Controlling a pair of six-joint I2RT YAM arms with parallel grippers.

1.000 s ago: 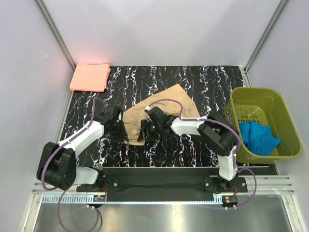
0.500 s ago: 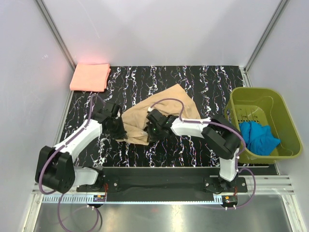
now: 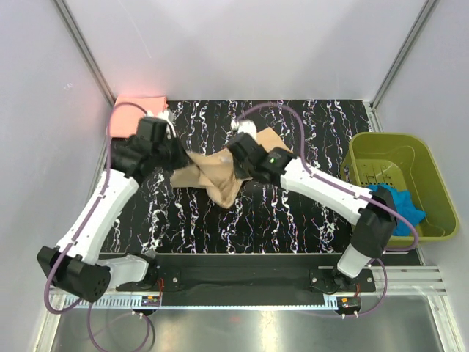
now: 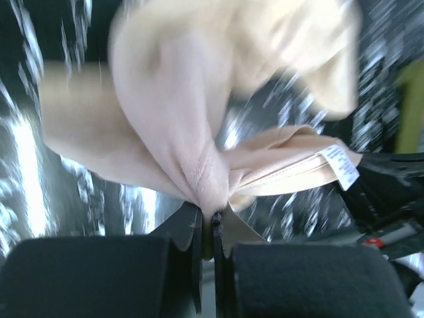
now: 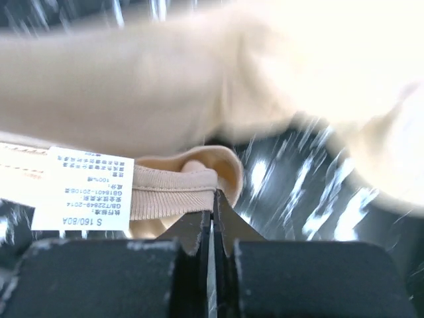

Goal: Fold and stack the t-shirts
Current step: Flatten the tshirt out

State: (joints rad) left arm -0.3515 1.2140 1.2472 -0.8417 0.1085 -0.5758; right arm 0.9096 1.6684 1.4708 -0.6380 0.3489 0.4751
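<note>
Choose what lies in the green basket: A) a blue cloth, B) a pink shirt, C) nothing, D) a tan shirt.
A: the blue cloth lies in the basket, while the tan shirt and the pink shirt are both outside it.

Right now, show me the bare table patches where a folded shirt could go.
Free: the far strip between the pink shirt and the basket; the near strip between the tan shirt and the arm bases. Crowded: the middle, where the left pincer and right pincer hold the tan shirt up.
</note>
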